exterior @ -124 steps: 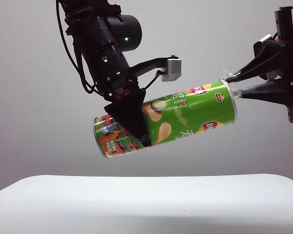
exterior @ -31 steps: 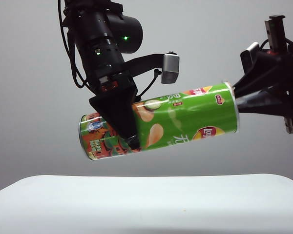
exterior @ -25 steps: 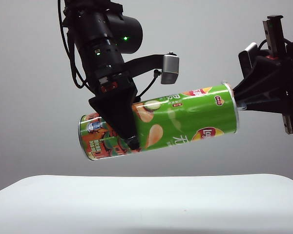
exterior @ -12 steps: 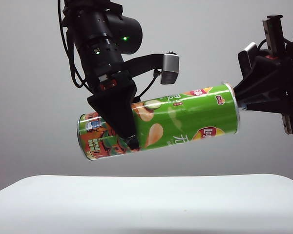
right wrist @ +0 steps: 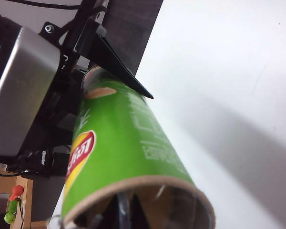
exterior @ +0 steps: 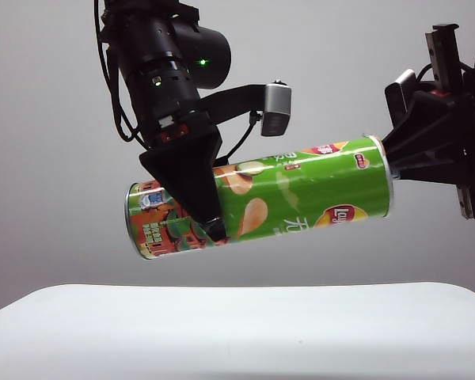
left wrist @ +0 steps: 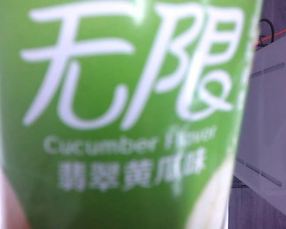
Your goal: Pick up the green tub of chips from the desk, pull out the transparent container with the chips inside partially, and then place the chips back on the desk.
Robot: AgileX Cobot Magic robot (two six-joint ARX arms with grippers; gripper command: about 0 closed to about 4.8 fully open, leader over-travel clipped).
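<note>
We see the tub point(exterior: 257, 198) held in the air well above the white counter point(exterior: 237, 332), lying nearly level with its open end raised a little toward the right of the exterior view. The left end effector point(exterior: 212, 226) comes down from above on the left and straddles the tub near its orange-red cartoon end; one black finger point(exterior: 191, 178) lies across the front of the can. The tub sits between its jaws, but we cannot tell how firmly they press on it. In the left wrist view the green wall point(left wrist: 124, 114) fills almost the whole picture, blurred, with white lettering and the words "Cucumber Flavor" on it.

The right end effector point(exterior: 392, 162) stands level at the open end of the tub, on the right of the exterior view, with its jaws drawn narrow. In the right wrist view we look along the can from its cardboard rim point(right wrist: 138, 183), with the Lay's logo point(right wrist: 81, 152) on its side; the dark tips reach into the mouth. What they pinch there is too dark and blurred to tell.
</note>
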